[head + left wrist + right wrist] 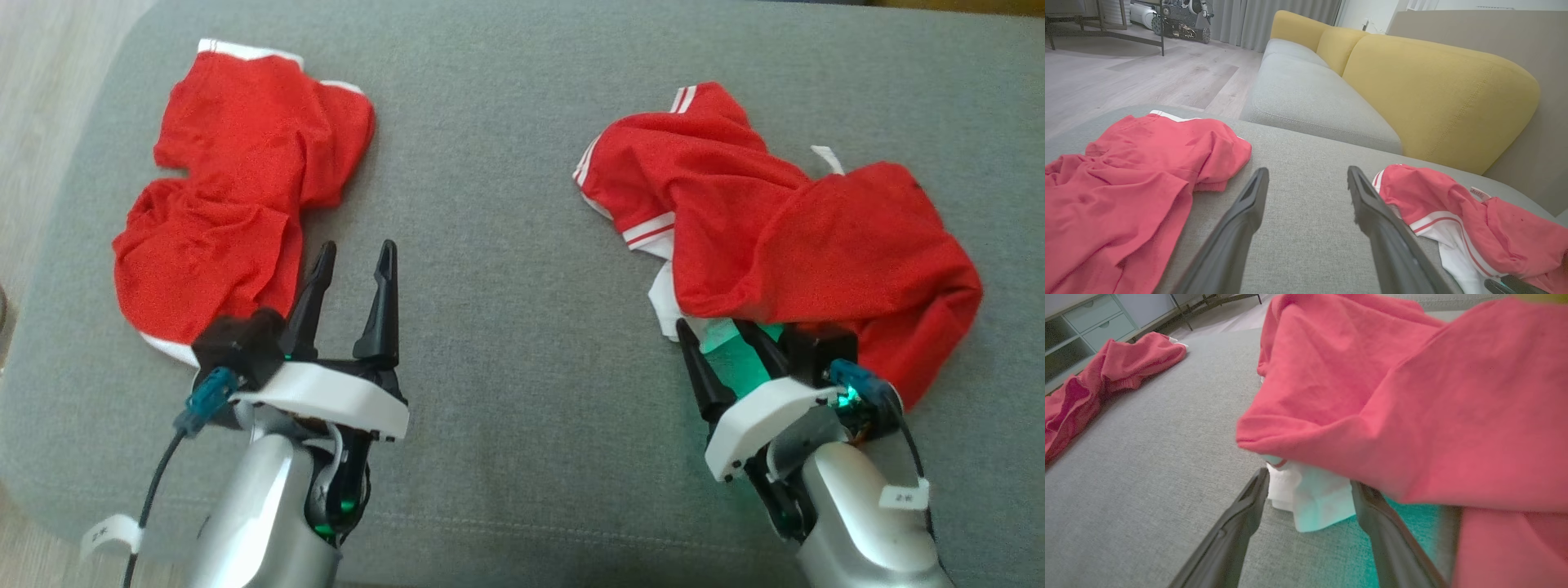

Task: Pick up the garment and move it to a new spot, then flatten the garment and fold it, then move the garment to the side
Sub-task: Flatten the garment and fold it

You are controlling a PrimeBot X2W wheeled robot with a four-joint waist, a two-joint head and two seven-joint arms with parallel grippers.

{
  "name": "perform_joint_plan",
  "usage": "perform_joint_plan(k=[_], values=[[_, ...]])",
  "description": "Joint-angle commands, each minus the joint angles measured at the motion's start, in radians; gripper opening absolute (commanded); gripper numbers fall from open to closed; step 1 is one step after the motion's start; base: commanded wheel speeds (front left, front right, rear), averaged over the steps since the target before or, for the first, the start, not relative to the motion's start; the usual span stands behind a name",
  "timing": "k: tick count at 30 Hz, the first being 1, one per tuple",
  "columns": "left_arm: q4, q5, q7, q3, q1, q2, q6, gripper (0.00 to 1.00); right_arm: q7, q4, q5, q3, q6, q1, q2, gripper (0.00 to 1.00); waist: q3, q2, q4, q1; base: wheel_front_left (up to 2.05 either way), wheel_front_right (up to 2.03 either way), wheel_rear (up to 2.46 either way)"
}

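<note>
Two crumpled red garments with white trim lie on a grey cushion. One garment is at the left, the other garment at the right. My left gripper stands open over bare cushion, just right of the left garment's near edge, with nothing between its fingers. At the near edge of the right garment, my right gripper is open, its fingers on either side of a white hem that pokes out from under the red cloth.
A grey sofa seat with yellow back cushions stands beyond the cushion. Wooden floor lies to the left, past the cushion's rounded edge. A pale drawer unit stands in the background.
</note>
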Motion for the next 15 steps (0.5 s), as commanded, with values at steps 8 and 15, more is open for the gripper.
perform_joint_plan(k=[8,15], values=[[-0.030,-0.014,-0.005,0.017,-0.053,0.008,0.007,1.00,0.001,0.100,0.000,0.041,0.008,-0.093,0.003,0.00,0.022,-0.0001,0.030,0.0000,0.00,0.00,0.00],[-0.015,-0.020,-0.005,0.020,-0.043,0.008,0.014,1.00,-0.026,0.080,0.086,0.172,0.008,-0.117,0.003,0.00,-0.026,-0.0001,0.033,0.0000,0.00,0.00,0.00]])
